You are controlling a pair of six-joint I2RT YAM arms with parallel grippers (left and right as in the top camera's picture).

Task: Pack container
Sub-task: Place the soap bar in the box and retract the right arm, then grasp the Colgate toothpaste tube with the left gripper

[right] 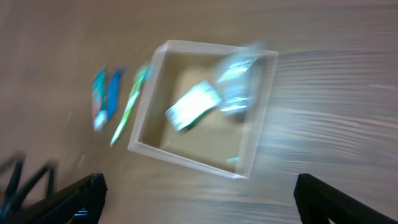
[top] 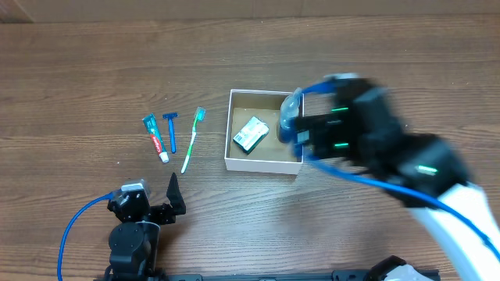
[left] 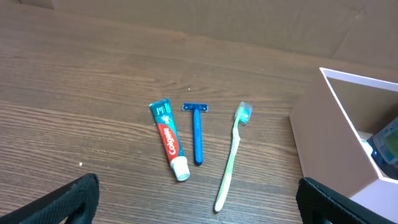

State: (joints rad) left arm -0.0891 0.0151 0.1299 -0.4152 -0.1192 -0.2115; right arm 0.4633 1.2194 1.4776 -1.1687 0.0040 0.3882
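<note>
The container (top: 262, 164) is a square white-walled box with a brown inside, at the table's middle. In it lie a green-and-white packet (top: 251, 134) and a clear bottle with blue parts (top: 289, 115) against its right wall. A toothpaste tube (top: 156, 139), a blue razor (top: 171, 131) and a green toothbrush (top: 192, 139) lie on the table left of it. My right gripper (right: 199, 199) is open and empty, blurred, just right of the container (right: 186, 158). My left gripper (left: 199, 202) is open and empty, near the front edge, short of the toothpaste (left: 169, 140), razor (left: 198, 134) and toothbrush (left: 231, 155).
The table is dark wood. The container's left wall (left: 323, 143) shows at the right of the left wrist view. A blue cable (top: 375, 183) trails from the right arm.
</note>
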